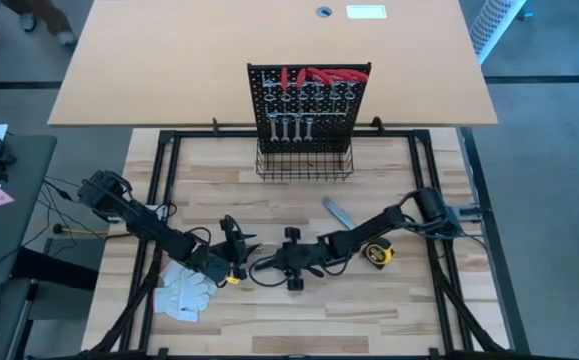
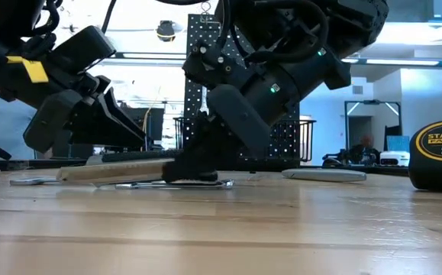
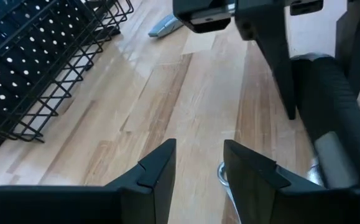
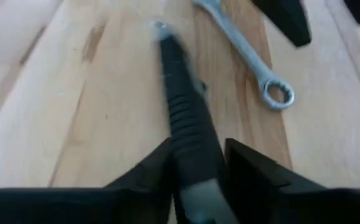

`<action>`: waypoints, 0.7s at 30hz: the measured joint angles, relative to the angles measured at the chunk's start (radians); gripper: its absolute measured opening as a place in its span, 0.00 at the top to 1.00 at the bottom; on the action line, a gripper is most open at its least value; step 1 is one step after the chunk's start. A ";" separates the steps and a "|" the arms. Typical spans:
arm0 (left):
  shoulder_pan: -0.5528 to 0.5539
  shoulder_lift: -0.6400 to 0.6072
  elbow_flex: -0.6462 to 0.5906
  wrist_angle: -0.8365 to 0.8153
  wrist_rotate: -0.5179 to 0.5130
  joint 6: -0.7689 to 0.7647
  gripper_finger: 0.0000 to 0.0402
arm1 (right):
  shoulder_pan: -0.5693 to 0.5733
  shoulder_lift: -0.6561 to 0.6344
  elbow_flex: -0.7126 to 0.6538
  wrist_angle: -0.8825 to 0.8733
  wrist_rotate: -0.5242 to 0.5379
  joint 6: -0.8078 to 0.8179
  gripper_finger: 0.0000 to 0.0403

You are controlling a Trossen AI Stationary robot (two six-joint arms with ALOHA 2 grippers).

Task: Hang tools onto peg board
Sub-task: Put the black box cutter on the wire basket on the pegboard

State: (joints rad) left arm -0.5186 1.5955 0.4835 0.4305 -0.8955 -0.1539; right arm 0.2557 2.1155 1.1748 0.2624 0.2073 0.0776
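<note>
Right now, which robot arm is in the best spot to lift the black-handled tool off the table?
The right. Its gripper already has both fingers around the ribbed black-handled tool, with a silver ring-ended wrench lying beside it. The left gripper is open over bare wood, holding nothing.

4 wrenches (image 1: 291, 126) hung, 1 tape measure (image 1: 376, 255).

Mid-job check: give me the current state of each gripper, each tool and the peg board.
left gripper: open, empty, low over the table.
right gripper: shut on black-handled tool.
black-handled tool: gripped by its handle, at the table.
wrench: lying loose on the table.
tape measure: on the table, unhung.
utility knife: on the table, unhung.
peg board: upright, already holding wrenches and red-handled tools.
</note>
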 joint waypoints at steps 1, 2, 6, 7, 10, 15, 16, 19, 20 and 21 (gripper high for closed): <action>0.000 0.000 0.000 0.000 0.000 0.000 0.68 | 0.000 0.000 0.000 0.008 0.000 0.000 0.72; 0.000 0.000 0.000 -0.001 0.000 0.000 0.68 | 0.000 -0.001 0.000 0.015 0.000 0.000 0.74; 0.000 0.000 0.000 -0.012 -0.010 -0.022 0.68 | 0.012 -0.022 -0.001 -0.003 0.000 0.001 0.75; 0.000 0.000 0.000 -0.021 -0.014 -0.026 0.68 | 0.020 -0.043 -0.003 -0.023 0.001 0.000 0.75; -0.006 -0.002 0.000 -0.052 -0.020 -0.027 0.68 | 0.052 -0.151 -0.026 -0.072 0.085 -0.028 0.75; -0.030 -0.002 0.000 -0.079 -0.054 -0.046 0.68 | 0.080 -0.374 -0.125 -0.235 0.390 -0.029 0.75; -0.032 -0.002 0.000 -0.077 -0.054 -0.048 0.68 | 0.078 -0.419 -0.141 -0.262 0.440 -0.027 0.75; -0.032 -0.002 0.000 -0.074 -0.056 -0.052 0.68 | 0.027 -0.553 -0.166 -0.342 0.516 -0.026 0.75; -0.032 -0.002 0.000 -0.074 -0.056 -0.052 0.68 | -0.005 -0.593 -0.167 -0.380 0.516 -0.024 0.75; -0.031 -0.002 0.000 -0.073 -0.056 -0.051 0.68 | -0.043 -0.624 -0.168 -0.407 0.513 -0.023 0.75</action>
State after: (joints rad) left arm -0.5498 1.5940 0.4835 0.3572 -0.9520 -0.2054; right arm 0.2124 1.4920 1.0069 -0.1443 0.7207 0.0545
